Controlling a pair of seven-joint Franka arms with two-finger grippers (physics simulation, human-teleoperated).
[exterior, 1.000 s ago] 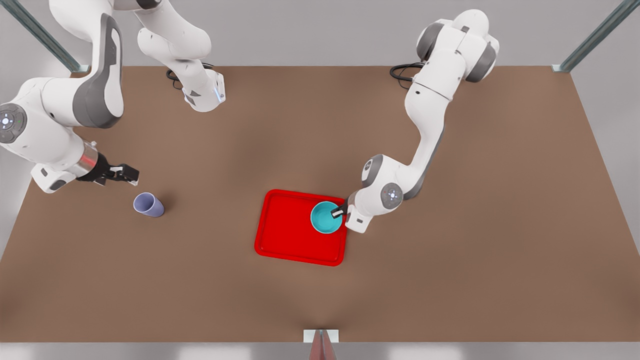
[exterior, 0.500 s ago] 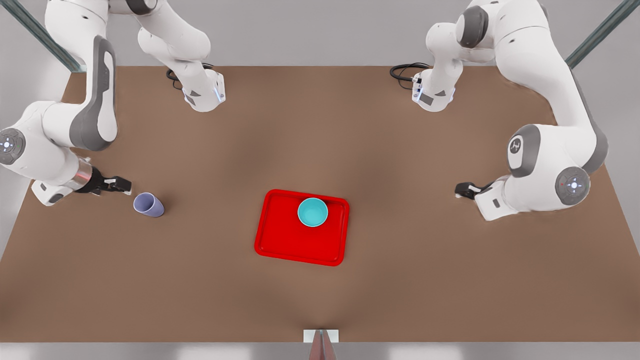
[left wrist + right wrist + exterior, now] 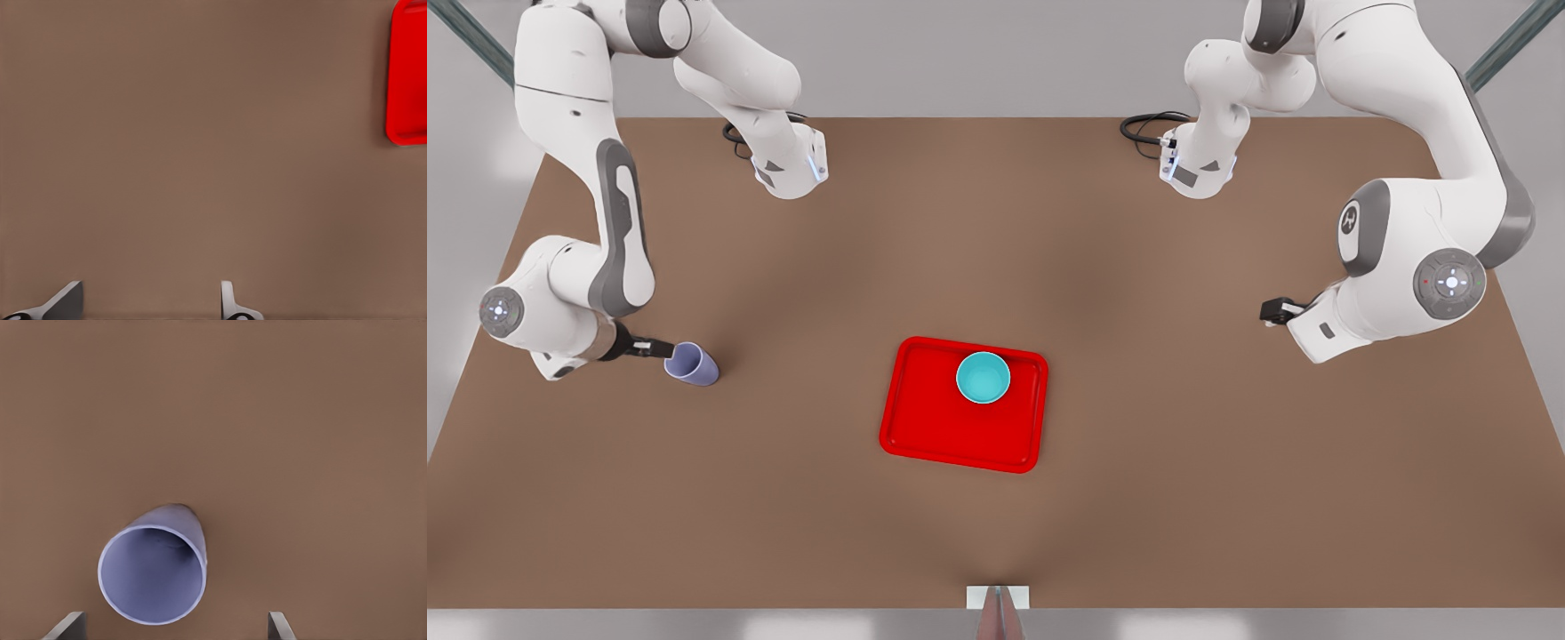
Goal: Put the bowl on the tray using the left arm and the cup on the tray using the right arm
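currently we see the bowl (image 3: pixel 983 377) sitting upright inside the tray (image 3: pixel 934 436), in the part toward the far rim and the front view's right. nothing is touching it. tray lies flat on the brown table (image 3: pixel 996 249), near mid-table.

left gripper (image 3: pixel 1273 311) is on the front view's right, well apart from the tray, hovering over bare table. in the left wrist view its fingers (image 3: pixel 65 301) stand wide apart with nothing between them, and one edge of the tray (image 3: pixel 408 73) sits at the frame border.

right gripper (image 3: pixel 656 348) is on the front view's left, low, just beside the cup (image 3: pixel 691 364). from the front we can't tell if the tip touches the rim. in the right wrist view the cup (image 3: pixel 155 570) is upright on the table, open mouth toward the camera, and it sits between the two fingertips (image 3: pixel 67 625), closer to one of them. fingers are spread wider than the cup, not clamped on it.

cup stands on the table, well apart from the tray, not yet placed. both arm bases are mounted at the far edge of the table.
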